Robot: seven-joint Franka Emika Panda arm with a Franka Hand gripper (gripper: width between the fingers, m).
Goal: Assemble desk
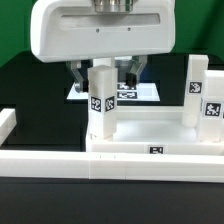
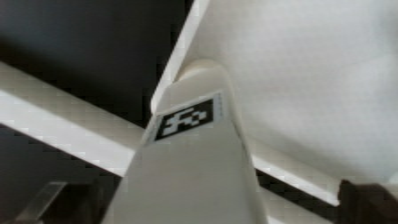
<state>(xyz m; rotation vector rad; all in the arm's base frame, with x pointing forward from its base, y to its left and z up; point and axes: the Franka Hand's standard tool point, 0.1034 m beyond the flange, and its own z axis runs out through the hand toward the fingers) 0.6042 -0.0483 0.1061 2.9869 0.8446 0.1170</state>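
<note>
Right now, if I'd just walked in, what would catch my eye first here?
Probably the big white robot hand hanging at the top of the exterior view, its fingers spread around an upright white leg with a black-and-white tag. That leg stands on the white tabletop, and two more tagged legs stand at the exterior view's right.

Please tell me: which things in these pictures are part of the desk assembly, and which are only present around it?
Part of the job:
- tabletop
- leg under the fingers
- two legs standing at the exterior view's right

Only present:
- border bars
- marker board
</note>
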